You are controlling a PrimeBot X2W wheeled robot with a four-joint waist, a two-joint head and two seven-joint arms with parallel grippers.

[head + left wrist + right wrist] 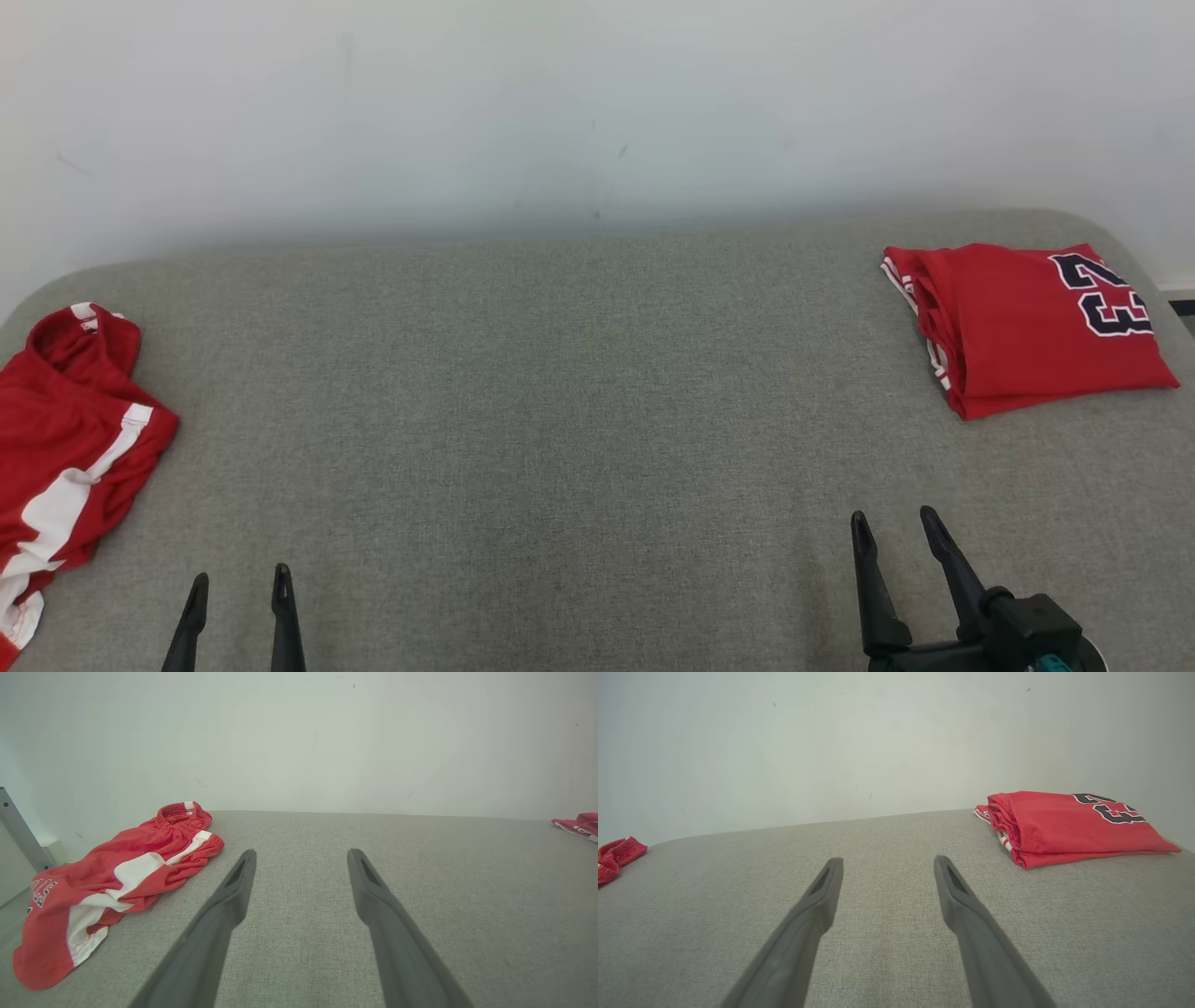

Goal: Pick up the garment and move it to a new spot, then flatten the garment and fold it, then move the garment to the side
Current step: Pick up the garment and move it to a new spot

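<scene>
A crumpled pair of red shorts with white side stripes point(65, 448) lies at the left edge of the grey surface, also visible in the left wrist view point(117, 877) and as a sliver in the right wrist view point(616, 855). A folded red jersey with dark numbers point(1027, 322) rests at the far right point(1064, 826). My left gripper point(240, 583) stands open near the front edge, right of the shorts and apart from them point(301, 856). My right gripper point(894, 523) is open at the lower right, in front of the jersey, holding nothing point(886, 864).
The grey fabric surface point(579, 401) stretches wide between the two garments, with rounded far corners. A pale wall point(560, 112) rises directly behind it. A metal post point(21, 833) stands beyond the surface's left edge.
</scene>
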